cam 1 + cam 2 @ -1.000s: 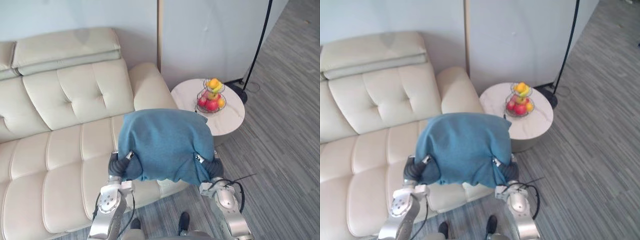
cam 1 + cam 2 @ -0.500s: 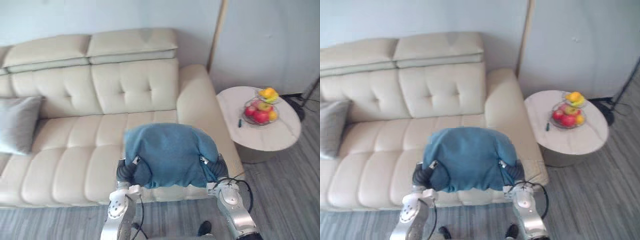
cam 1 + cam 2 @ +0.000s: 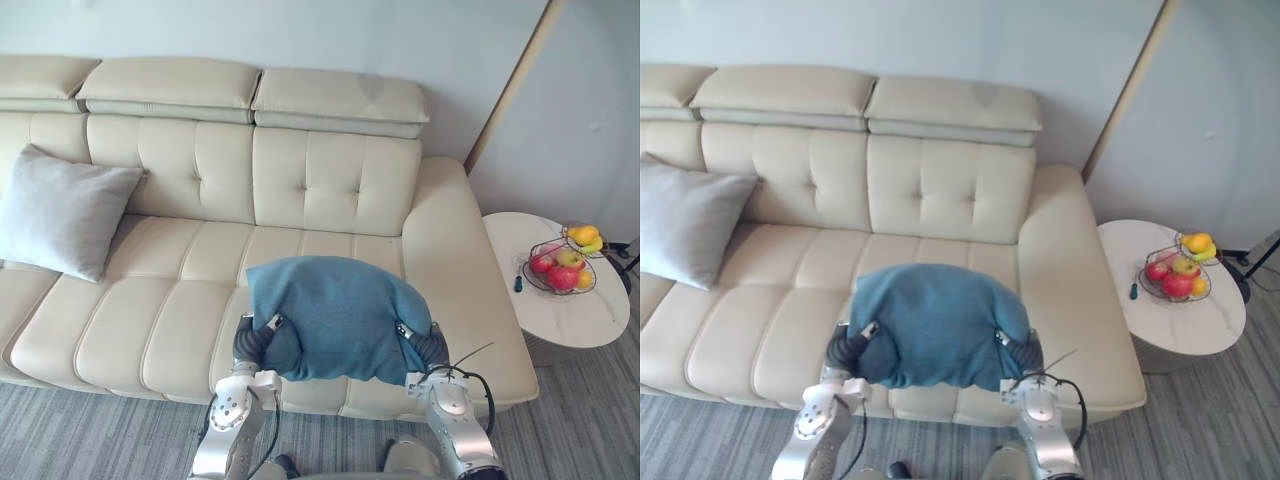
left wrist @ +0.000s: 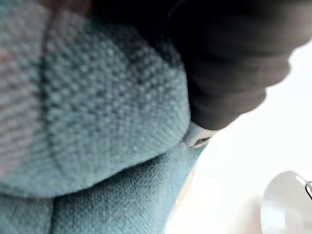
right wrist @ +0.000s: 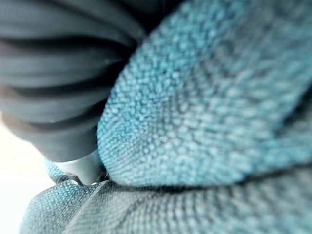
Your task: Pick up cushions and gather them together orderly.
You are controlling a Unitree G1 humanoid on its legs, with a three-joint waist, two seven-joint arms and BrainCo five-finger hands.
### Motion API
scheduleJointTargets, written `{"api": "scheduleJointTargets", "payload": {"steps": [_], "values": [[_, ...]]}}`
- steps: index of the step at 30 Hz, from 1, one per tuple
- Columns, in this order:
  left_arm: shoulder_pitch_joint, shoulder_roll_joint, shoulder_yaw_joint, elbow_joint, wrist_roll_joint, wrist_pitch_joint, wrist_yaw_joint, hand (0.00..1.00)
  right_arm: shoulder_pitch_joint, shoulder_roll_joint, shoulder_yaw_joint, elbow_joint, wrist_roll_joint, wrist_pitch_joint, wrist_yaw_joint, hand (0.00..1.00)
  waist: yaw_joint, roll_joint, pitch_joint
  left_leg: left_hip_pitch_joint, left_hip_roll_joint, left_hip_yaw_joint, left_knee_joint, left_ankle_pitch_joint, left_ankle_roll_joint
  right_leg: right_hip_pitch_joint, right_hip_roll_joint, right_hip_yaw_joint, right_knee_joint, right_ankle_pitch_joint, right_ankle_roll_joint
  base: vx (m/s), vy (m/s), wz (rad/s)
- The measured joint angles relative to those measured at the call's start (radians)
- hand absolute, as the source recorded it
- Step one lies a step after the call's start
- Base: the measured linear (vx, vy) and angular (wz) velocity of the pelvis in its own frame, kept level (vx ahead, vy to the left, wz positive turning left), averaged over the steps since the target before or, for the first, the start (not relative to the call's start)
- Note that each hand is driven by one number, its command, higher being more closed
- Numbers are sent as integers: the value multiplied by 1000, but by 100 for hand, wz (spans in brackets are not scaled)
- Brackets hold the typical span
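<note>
A blue knit cushion [image 3: 338,315] is carried in front of me, between my two hands, over the front edge of the cream sofa's [image 3: 300,190] right seat. The left hand's dark cover [image 3: 249,344] is pressed into the cushion's left side and the right hand's dark cover [image 3: 433,347] into its right side. Blue fabric [image 4: 97,126] bulges against the left hand's cover in the left wrist view, and blue fabric [image 5: 209,112] likewise in the right wrist view. A grey cushion [image 3: 62,212] leans against the sofa back at the far left.
A round white side table [image 3: 560,315] stands beyond the sofa's right armrest [image 3: 450,270], with a wire basket of fruit [image 3: 562,268] on it. Grey striped carpet [image 3: 90,440] runs along the sofa's front. A pale wall is behind the sofa.
The camera has swung to the left: the side table has slid to the right edge and the sofa's left part with the grey cushion has come into view. The blue cushion stays between my hands.
</note>
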Motion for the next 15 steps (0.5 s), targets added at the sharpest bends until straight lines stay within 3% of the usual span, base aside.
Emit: {"api": "scheduleJointTargets", "payload": {"steps": [1, 2, 4, 5, 6, 8, 10, 11, 14, 15], "values": [[-2, -4, -2, 1, 1, 1, -2, 100, 0, -7, -1, 0, 0, 0, 1, 100, -6, 11, 2, -1, -11, -9, 3, 0, 0, 15, 17, 4, -63, 23, -54, 246, 5, -6], [-2, -7, -8, -3, 2, 2, -3, 100, -1, -11, -3, -1, 0, 0, 2, 100, -1, 41, 9, -3, -5, -49, 1, 1, 0, 41, 45, 41, -116, 50, -51, 276, -4, -21], [-5, -5, -8, -3, 7, 1, -3, 100, 2, -5, -3, -2, 0, 2, 6, 100, 0, 52, 5, 2, -2, -65, -3, -2, -3, 64, 60, 46, -160, 65, -43, 207, -9, -17], [-7, -5, -11, -2, 8, 2, -8, 100, 14, -6, -6, -5, 1, 2, 6, 100, 0, 54, 5, 5, 16, -93, 31, -26, -26, 94, 76, 42, -188, 65, -42, 181, -38, 4], [-1, -2, -17, -1, 8, 2, -18, 100, 32, -4, -7, -19, 1, 4, 6, 100, 1, 52, 8, -3, 50, -98, 114, -61, -36, 135, 97, 43, -220, 63, -40, 250, -69, -3], [18, -2, -15, -2, 8, 2, -20, 100, 85, 0, -2, -98, 3, 7, 5, 100, 20, 48, 18, -32, 107, -101, 312, -91, -23, 205, 120, 61, -259, 57, -37, 126, -60, -19], [56, -9, -11, -21, 8, 2, -21, 100, 126, -1, 1, -209, 2, 7, 5, 100, 53, 50, 17, -141, 188, -152, 541, -124, -11, 225, 140, 115, -271, 24, -36, 72, 19, -68], [66, -11, -11, -28, 8, 2, -21, 100, 123, 0, 1, -232, 2, 7, 5, 100, 58, 63, 10, -166, 198, -198, 536, -143, -13, 225, 145, 132, -273, 24, -35, 106, 81, -84], [78, -26, -8, -44, 8, 1, -21, 100, 124, 0, 1, -274, 1, 5, 4, 100, 76, 60, 9, -195, 189, -346, 370, -149, -27, 219, 141, 202, -271, 32, -31, 120, 134, -76], [86, -37, -8, -59, 8, -1, -21, 100, 124, -1, 1, -280, 1, 3, 1, 100, 84, 71, 1, -176, 177, -450, 226, -79, -52, 216, 148, 230, -271, 43, 2, 160, 224, -88]]}}
